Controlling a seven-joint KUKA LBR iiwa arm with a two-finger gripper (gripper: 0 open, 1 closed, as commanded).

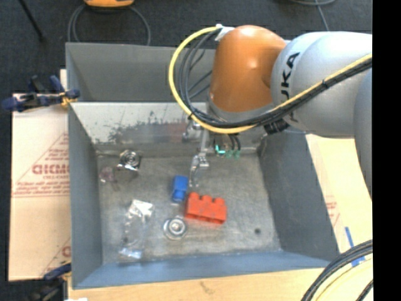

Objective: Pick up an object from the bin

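My gripper (199,165) hangs below the orange wrist cover near the middle of the bin, with one metal finger showing. Its tip stands just above and right of a small blue block (180,189) on the bin floor. A red toy brick (205,209) with studs lies right of that block, a little toward the front. A round metal ring-like part (175,227) rests in front of the blue block. Nothing shows between the fingers.
A clear plastic wrapper or bag (135,224) lies at the front left of the bin. A shiny metal piece (128,161) sits near the back left, with a small pale item (107,175) beside it. The arm covers the bin's back right.
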